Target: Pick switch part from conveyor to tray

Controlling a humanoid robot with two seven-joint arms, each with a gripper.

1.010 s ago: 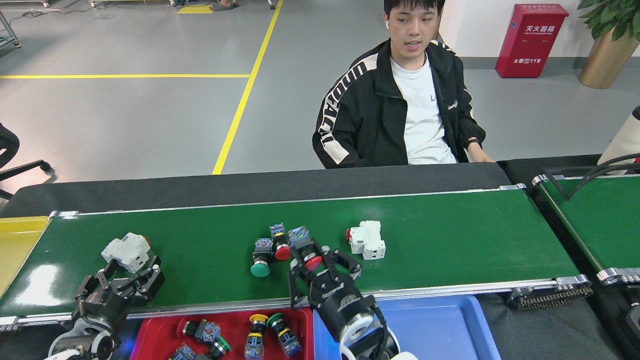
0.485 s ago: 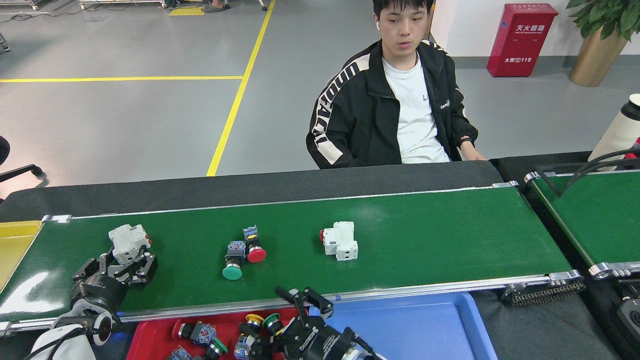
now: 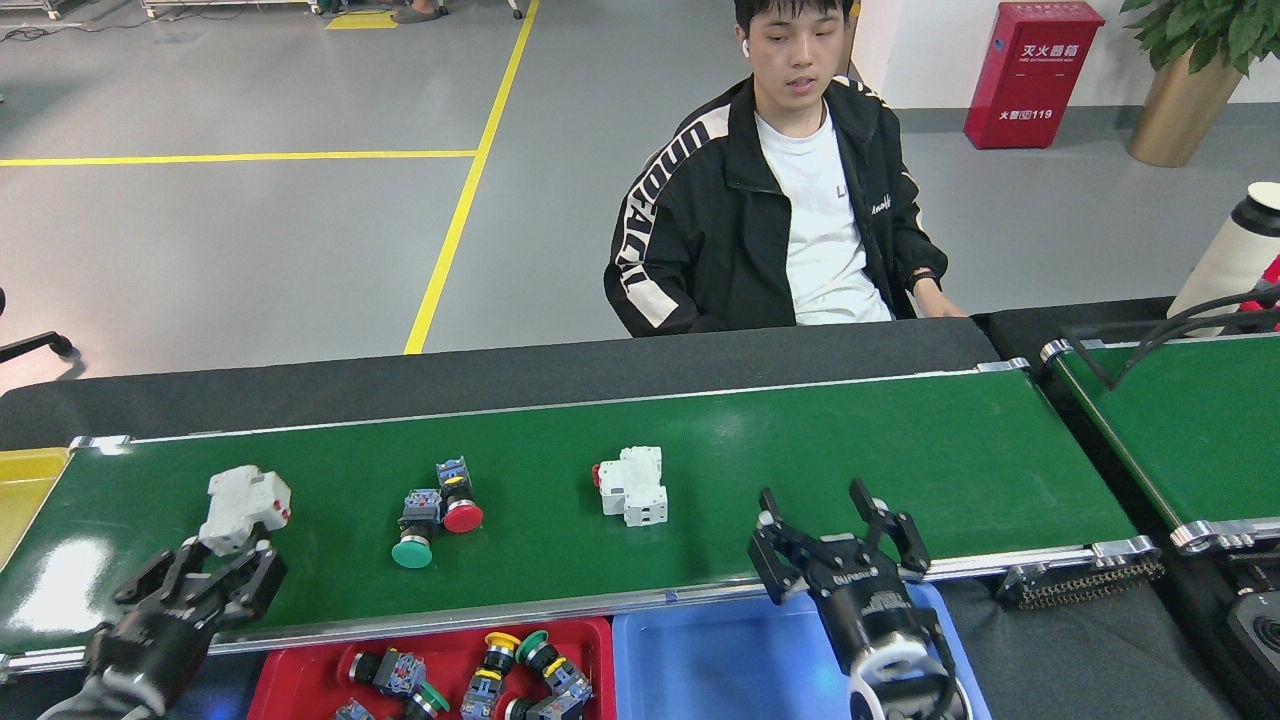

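1. The conveyor (image 3: pixel 800 450) is a glossy green belt edged with silver rails.
2. On it lie a white breaker (image 3: pixel 632 485), a red-capped switch (image 3: pixel 457 497) and a green-capped switch (image 3: pixel 415 532), both with grey-blue bodies; a second white breaker is in the left gripper.
3. The near trays: a red tray (image 3: pixel 300 670) holding yellow-, green- and red-capped switches, and a plain blue tray (image 3: pixel 720 660).
4. A yellow bin (image 3: pixel 25 480) sits at the far left.
5. Both grippers are black: left gripper (image 3: pixel 205 565), right gripper (image 3: pixel 835 525).
6. The person (image 3: pixel 780 200) wears a black jacket with white sleeve lettering over a white shirt.
7. Grey floor (image 3: pixel 250 230) with yellow lines (image 3: pixel 455 220); a red cabinet (image 3: pixel 1030 75) with white characters.
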